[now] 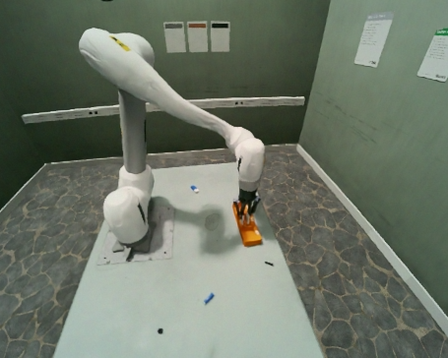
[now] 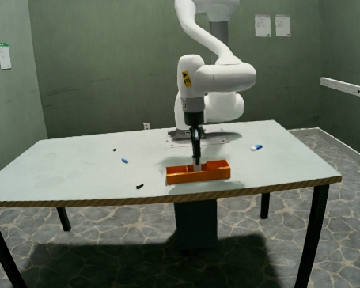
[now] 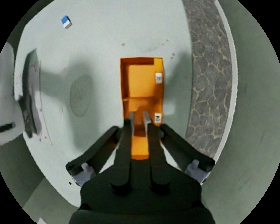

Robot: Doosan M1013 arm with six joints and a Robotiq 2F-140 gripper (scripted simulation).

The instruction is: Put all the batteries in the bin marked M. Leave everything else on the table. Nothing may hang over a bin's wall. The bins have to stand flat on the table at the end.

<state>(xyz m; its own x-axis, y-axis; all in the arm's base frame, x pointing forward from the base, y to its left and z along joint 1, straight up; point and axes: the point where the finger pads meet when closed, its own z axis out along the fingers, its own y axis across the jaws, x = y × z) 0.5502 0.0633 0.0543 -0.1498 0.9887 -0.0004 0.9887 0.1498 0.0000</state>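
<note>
The orange bins [image 1: 252,242] [image 2: 217,176] [image 3: 158,62] stand in one row with dividing walls between their compartments. Two white labels show in the wrist view, one on the far compartment [image 3: 158,78] and one on the middle compartment [image 3: 158,118]; their letters are too small to read surely. My gripper [image 1: 246,219] [image 2: 197,166] [image 3: 139,117] points down with its fingertips at the middle compartment, a narrow gap apart. I see nothing held between them. A blue cylinder [image 1: 209,298] [image 2: 124,161] lies on the table. What lies on the compartment floor under the fingers is hidden.
A blue and white piece [image 1: 195,189] [image 2: 256,147] [image 3: 66,21] lies on the table beyond the bins. A black, screw-like piece [image 1: 269,264] [image 2: 140,186] lies near the table edge. A small black piece [image 1: 160,330] [image 2: 114,149] lies farther off. The bins stand close to the table's long edge.
</note>
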